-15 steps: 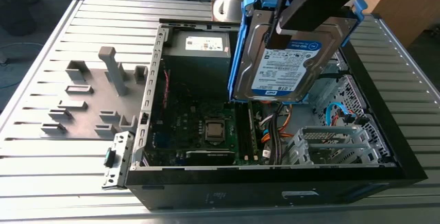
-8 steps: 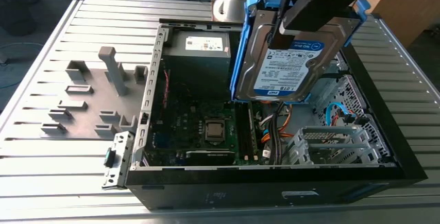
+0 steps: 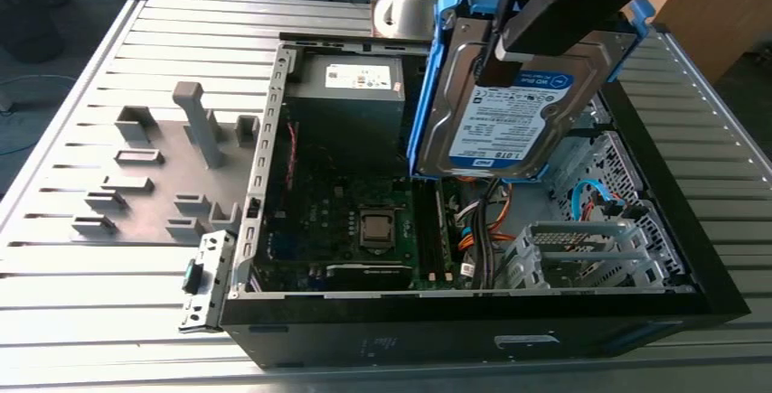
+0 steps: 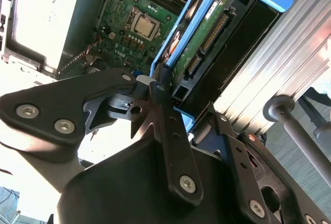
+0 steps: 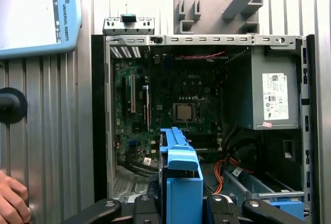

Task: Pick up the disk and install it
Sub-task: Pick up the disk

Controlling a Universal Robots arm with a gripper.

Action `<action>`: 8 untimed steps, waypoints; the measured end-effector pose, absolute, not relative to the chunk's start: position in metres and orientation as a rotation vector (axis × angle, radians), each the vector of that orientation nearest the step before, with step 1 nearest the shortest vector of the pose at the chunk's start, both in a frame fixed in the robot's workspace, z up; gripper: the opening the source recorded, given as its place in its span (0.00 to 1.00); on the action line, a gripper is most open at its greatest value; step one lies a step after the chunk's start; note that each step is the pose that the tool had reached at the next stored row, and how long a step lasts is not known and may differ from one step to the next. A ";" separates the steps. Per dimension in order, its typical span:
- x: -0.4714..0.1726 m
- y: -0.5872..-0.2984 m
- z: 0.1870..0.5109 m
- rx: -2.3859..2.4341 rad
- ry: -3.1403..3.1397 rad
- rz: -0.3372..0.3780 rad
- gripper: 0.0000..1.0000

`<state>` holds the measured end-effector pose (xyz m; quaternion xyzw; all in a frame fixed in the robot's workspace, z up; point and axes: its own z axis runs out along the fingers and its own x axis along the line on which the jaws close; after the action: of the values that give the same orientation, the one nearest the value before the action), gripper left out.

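Note:
The disk (image 3: 513,117) hangs in the air above the open computer case (image 3: 257,185), tilted steeply on edge with its white-and-blue label facing the exterior camera. Blue plastic rails run along its sides. My gripper (image 3: 516,57) is shut on the disk from above, clamping it across its upper part. In the second wrist view the black fingers (image 4: 168,131) press on the disk's flat faces, and the disk's (image 4: 204,35) green circuit-board underside shows beyond them. In the first wrist view the disk's (image 5: 181,180) blue rail stands edge-on over the case interior.
Inside the case are the motherboard (image 3: 350,203), the grey power-supply box (image 3: 350,86) and a metal drive cage (image 3: 579,253) at the exterior view's right. A grey fixture plate with blocks (image 3: 169,158) lies left of the case. A person's hand (image 5: 10,200) rests on the table.

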<state>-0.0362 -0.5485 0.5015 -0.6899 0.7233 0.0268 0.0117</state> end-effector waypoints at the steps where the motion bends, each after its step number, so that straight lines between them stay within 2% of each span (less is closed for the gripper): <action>1: -0.036 -0.548 0.502 -2.151 2.256 0.083 0.36; 8: -0.033 -0.548 0.502 -2.151 2.256 0.083 0.36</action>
<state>-0.0329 -0.5484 0.5016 -0.6899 0.7233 0.0268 0.0117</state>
